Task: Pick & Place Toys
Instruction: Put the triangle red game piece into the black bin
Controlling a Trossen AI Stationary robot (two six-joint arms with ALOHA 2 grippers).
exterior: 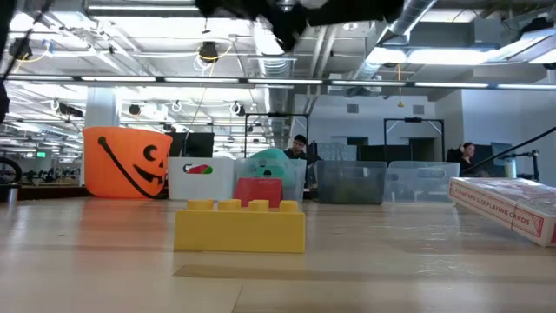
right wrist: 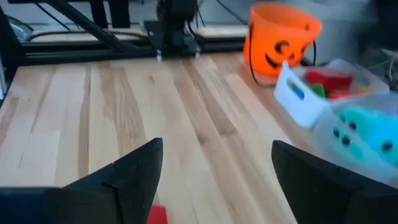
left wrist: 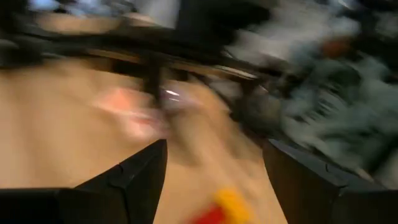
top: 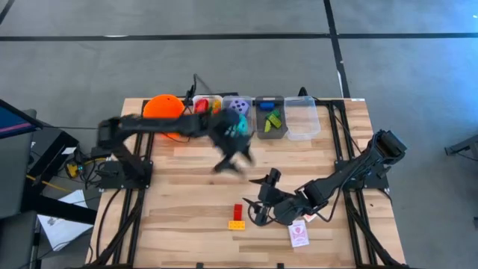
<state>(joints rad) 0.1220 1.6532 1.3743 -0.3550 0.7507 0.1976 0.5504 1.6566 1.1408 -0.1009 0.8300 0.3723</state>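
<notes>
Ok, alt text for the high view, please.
Overhead: the left gripper hangs open over mid-table, near a row of bins and an orange bucket. The right gripper is open beside a red brick and yellow brick; playing cards lie nearby.

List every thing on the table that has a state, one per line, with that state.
Left gripper: open, empty, above mid-table.
Right gripper: open, empty, low beside the bricks.
Yellow brick: flat on the table, studs up.
Red brick: on the table, behind the yellow one.
Card box: lying flat near the front edge.
Teal die: inside a bin.
Orange bucket: upright.
Rightmost clear bin: looks empty.
</notes>
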